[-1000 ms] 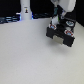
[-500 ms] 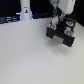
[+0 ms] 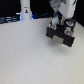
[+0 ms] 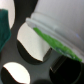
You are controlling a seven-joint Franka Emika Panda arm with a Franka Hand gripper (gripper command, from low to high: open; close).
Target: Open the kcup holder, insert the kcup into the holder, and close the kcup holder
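On the white table [image 3: 30,55], jaws grip the kcup [image 4: 55,30] above the kcup holder [image 3: 61,36]

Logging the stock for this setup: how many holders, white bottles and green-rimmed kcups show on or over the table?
holder: 1
bottle: 0
kcup: 1 (clear only in the wrist view)
Total: 2
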